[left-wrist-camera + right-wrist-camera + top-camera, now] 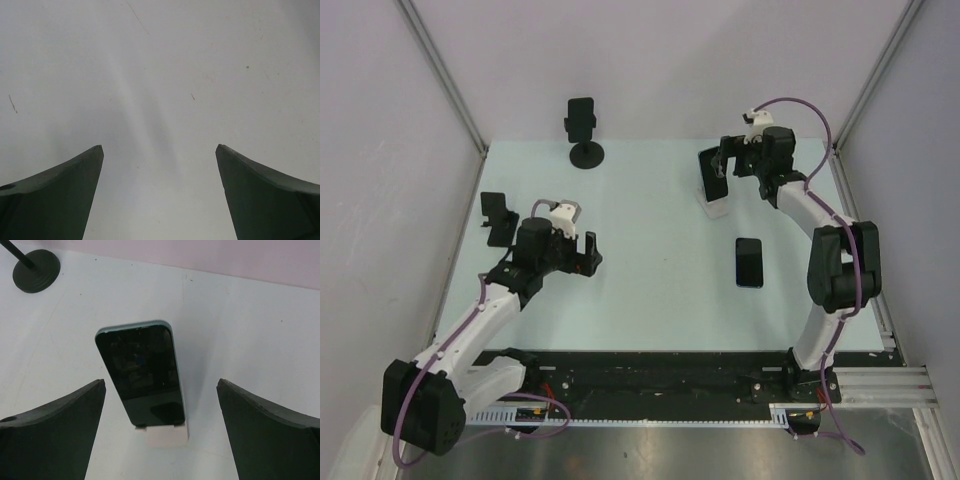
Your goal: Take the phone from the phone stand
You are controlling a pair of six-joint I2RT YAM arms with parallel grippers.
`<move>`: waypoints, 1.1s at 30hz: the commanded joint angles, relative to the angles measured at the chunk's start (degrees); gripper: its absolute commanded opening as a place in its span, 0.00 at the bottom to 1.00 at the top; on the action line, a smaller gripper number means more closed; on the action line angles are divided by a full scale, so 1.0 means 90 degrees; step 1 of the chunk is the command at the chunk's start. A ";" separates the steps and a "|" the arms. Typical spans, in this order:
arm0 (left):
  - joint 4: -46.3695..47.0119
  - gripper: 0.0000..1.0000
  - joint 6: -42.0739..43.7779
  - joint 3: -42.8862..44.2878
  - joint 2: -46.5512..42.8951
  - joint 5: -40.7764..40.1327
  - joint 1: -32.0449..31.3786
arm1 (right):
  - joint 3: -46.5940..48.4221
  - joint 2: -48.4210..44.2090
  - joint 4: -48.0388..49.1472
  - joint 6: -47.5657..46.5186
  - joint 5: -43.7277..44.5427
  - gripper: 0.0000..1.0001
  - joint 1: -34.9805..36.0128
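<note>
- Nearest me, the left arm sits low and folded on the left side of the table. The left gripper looks down at bare surface, its jaws spread wide with nothing between them.
- Just beyond it, by the left edge, stands a small black holder; I cannot tell whether anything sits in it.
- On the right at mid-table, a spare phone lies flat, well apart from both grippers.
- Further back, the right arm is stretched out long from its base, elbow raised and wrist tipped down toward the phone.
- That phone leans back with its screen toward the wrist camera, its lower edge seated in the white stand.
- The right gripper hovers just in front of it with jaws wide open, 1 finger off to each side, neither touching the phone.
- As I read it, the approach is lined up, but the grasp, the lift out of the cradle and the set-down are all left to do.
- Farthest back, a black stand on a round base holds a dark slab, probably another phone.
</note>
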 commanded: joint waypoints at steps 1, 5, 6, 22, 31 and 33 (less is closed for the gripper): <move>0.0208 1.00 0.0233 0.0314 0.0344 0.0155 -0.0029 | 0.0786 0.0474 0.0105 -0.0355 -0.0198 1.00 0.0199; 0.0208 1.00 0.0291 0.0304 0.0393 0.0029 -0.0029 | 0.1420 0.0884 -0.0353 -0.0503 -0.0168 1.00 0.0355; 0.0198 1.00 0.0311 0.0304 0.0393 0.0000 -0.0029 | 0.1538 0.1040 -0.0451 -0.0513 -0.0178 1.00 0.0374; 0.0208 1.00 0.0418 0.0294 0.0451 -0.0206 -0.0019 | 0.1989 0.1549 -0.1107 -0.0884 0.0262 1.00 0.0570; 0.0208 1.00 0.0399 0.0304 0.0442 -0.0138 -0.0019 | 0.1861 0.1569 -0.1029 -0.0991 0.0359 0.95 0.0658; 0.0198 1.00 0.0389 0.0304 0.0413 -0.0128 -0.0019 | 0.1842 0.1578 -0.0999 -0.1001 0.0369 0.94 0.0658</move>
